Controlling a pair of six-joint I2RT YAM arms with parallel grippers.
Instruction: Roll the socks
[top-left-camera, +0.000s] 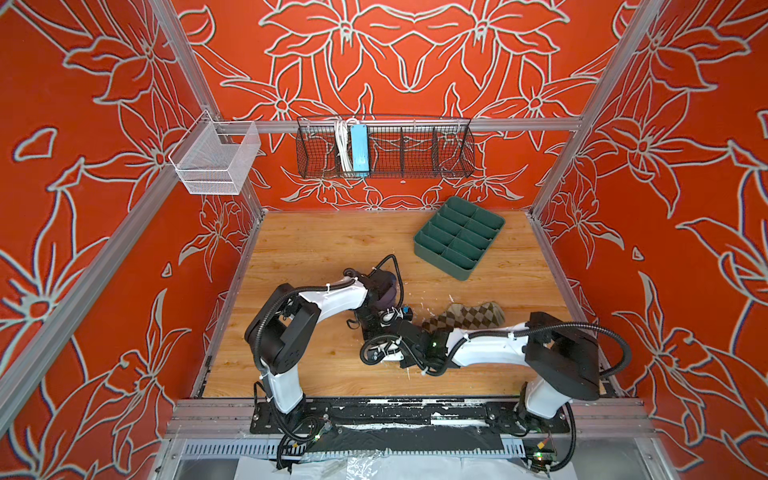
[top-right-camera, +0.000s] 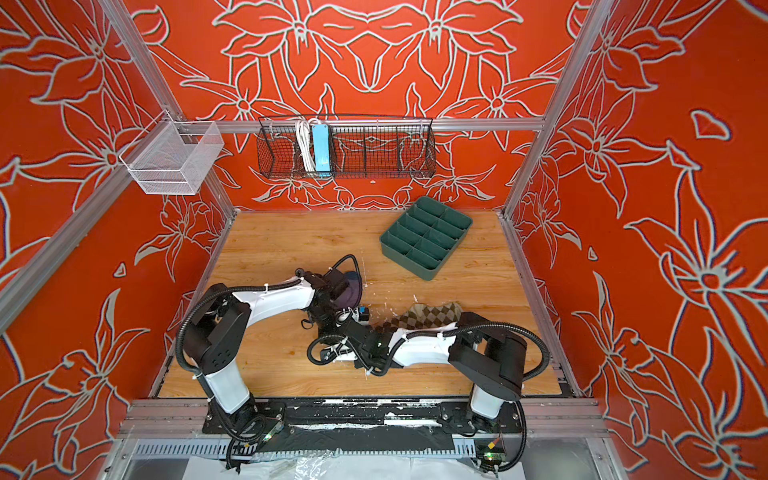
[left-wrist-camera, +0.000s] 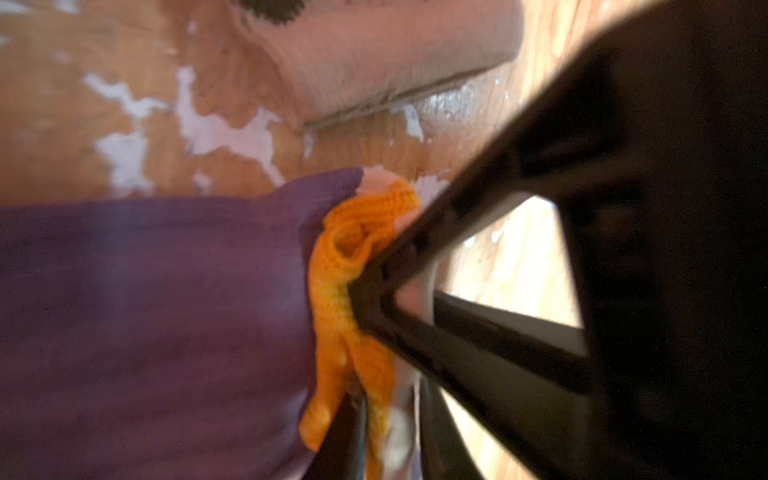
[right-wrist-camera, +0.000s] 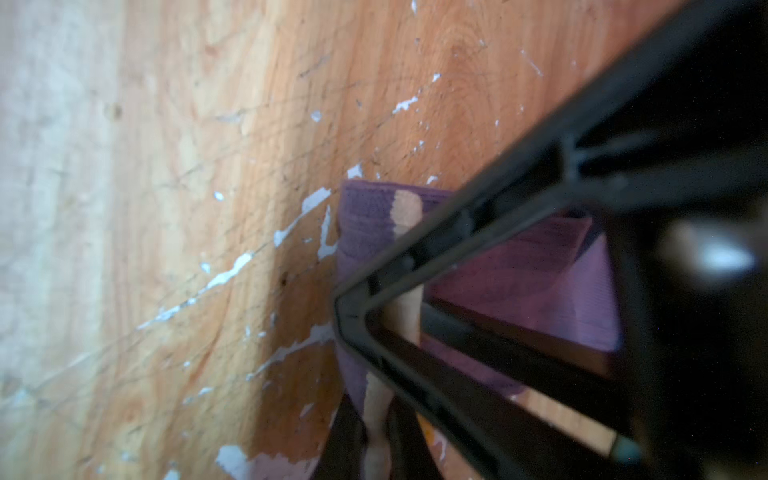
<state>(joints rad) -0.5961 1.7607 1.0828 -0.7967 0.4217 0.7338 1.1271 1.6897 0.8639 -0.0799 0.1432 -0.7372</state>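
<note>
table (top-left-camera: 316, 249): the wooden top is carrying everything; worn white patches are showing beneath both grippers in the wrist views.
left arm (top-left-camera: 332, 299) and right arm (top-left-camera: 486, 345): both are reaching to the middle of the table, and their wrists are covering the fingertips in both top views.
green tray (top-left-camera: 436, 261): is sitting on the far side of the right gripper, well apart from it and from both socks.
argyle sock (top-left-camera: 473, 316): is lying flat just beside the right arm; its near end is passing under that forearm and is hidden there.
purple sock (top-left-camera: 388, 291): is lying bunched under the left wrist, mostly covered in both top views; the two grippers are meeting at it.
yellow cuff (left-wrist-camera: 345, 249): is lying crumpled against the left gripper's fingers.
left gripper (left-wrist-camera: 357, 357): motion is smearing this view; the cuff is running between the fingers, but whether they are pinching it cannot be told.
right gripper (right-wrist-camera: 353, 374): the fingers are pressing together, clamping a fold of the purple sock, which is filling the space behind the fingertips.
</note>
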